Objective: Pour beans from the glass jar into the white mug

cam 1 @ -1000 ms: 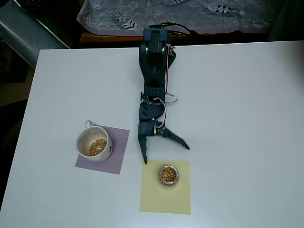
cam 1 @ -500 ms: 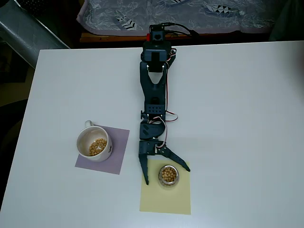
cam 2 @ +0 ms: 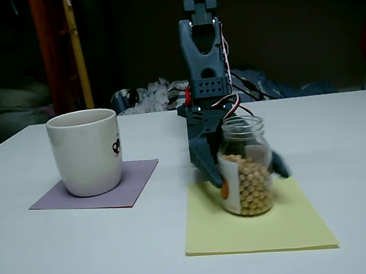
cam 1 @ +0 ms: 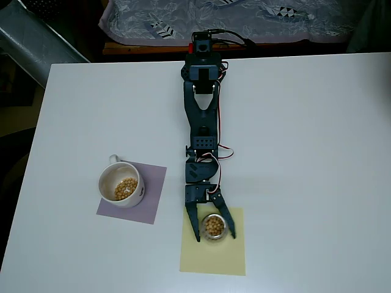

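The glass jar point(cam 1: 215, 226) of beans point(cam 1: 214, 225) stands upright on the yellow mat point(cam 1: 212, 256), between the end effector point(cam 1: 214, 234) fingers, which are spread apart. The white mug point(cam 1: 120, 185) sits on the purple mat point(cam 1: 153, 195).

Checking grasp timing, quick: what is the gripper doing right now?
Gripper: open, fingers either side of the glass jar, not visibly clamped on it.

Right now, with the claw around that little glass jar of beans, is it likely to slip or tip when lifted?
The glass jar looks smooth and hard, so it may slip unless the gripper squeezes firmly. It is roughly two-thirds full of beans, so probably heavy for its size. It has no lid, and it is taller than wide, so a tilt could spill beans.
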Controlling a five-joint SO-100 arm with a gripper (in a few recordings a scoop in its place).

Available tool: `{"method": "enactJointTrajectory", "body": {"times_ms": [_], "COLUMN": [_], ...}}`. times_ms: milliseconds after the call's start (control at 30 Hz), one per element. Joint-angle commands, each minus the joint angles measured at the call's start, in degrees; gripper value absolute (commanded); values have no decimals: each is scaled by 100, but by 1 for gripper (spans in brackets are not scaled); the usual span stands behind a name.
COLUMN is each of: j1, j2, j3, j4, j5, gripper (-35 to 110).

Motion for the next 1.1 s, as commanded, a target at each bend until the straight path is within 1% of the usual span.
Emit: {"method": "enactJointTrajectory", "body": {"times_ms": [0, 167, 333, 433, 633, 833, 933, 1067], "j1": [-35, 35, 114, 211, 580, 958, 1099, 1327], "j2": [510, 1151, 2101, 2681, 3630, 4447, 4676, 4685], "j3": [167, 659, 1345, 1767, 2742, 3639, 3973, 4131], "j4": [-79, -79, -79, -70, -70, 70, 229, 237], "j5": [79, 624, 1230, 1494, 2074, 3261, 3823, 4254], "gripper": [30, 30, 17, 14, 14, 10, 13, 16]}}
